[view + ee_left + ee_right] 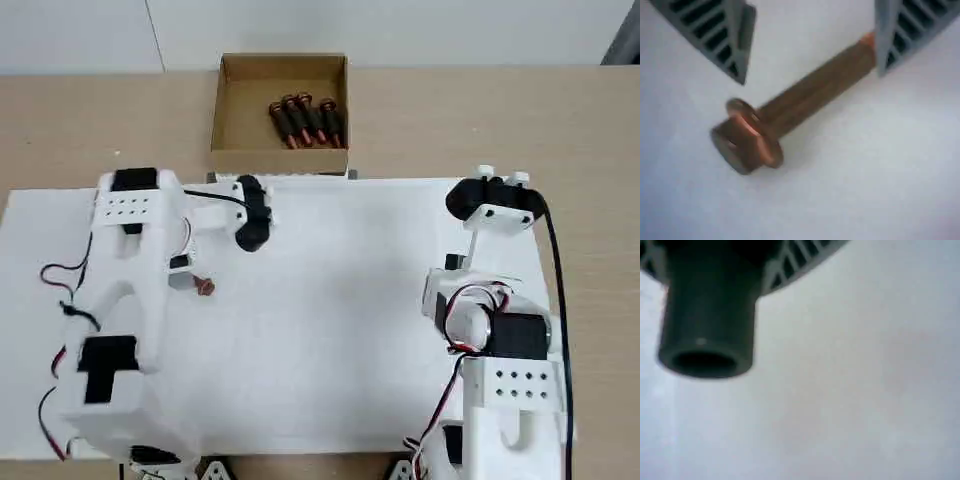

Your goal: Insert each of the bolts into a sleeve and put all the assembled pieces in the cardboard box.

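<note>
High view: the left arm's white housing hid its own end effector. Only the flanged head of the copper-brown metal bolt poked out beside it, lying on the white paper sheet.

Left wrist view: the left end effector stood apart. Its ribbed grey plastic fingers were cut off by the frame edge and straddled the bolt's far end without gripping it. One finger covered the orange-tinted tip. The shank was smooth and round; the head was a hexagonal block behind a washer-like flange.

The open-topped brown cardboard box sat just beyond the sheet's far edge on the tan wooden bench. Four dark sleeved bolts lay side by side inside.

Right wrist view: the right end effector, mostly out of frame, was clamped on a dark grey matte tubular sleeve. The sleeve's open bore showed, held above the sheet.
</note>
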Controlling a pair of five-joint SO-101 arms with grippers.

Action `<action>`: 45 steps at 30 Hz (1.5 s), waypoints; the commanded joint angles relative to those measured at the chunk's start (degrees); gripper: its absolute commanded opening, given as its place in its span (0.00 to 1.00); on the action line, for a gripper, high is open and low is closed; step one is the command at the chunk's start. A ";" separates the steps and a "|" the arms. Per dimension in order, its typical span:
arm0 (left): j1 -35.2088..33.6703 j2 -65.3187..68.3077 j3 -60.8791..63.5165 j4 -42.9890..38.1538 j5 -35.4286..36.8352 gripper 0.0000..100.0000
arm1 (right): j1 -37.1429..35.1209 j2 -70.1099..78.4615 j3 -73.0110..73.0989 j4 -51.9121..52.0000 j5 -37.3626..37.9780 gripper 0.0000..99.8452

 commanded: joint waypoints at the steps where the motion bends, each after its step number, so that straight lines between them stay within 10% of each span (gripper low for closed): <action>1: 0.35 2.11 -1.27 -3.96 -18.37 0.17 | 0.31 -1.27 -0.35 -1.27 0.62 0.00; 21: 2.73 8.44 -2.59 -3.87 -18.29 0.08 | 0.31 -1.27 -0.35 -1.27 0.62 0.00; 38: 6.07 8.35 -13.23 15.91 -17.67 0.01 | 0.04 -1.27 -0.62 -1.10 0.70 0.00; 45: 7.65 8.35 -22.81 19.08 -6.51 0.01 | -0.13 -2.51 -0.70 -0.84 0.62 0.00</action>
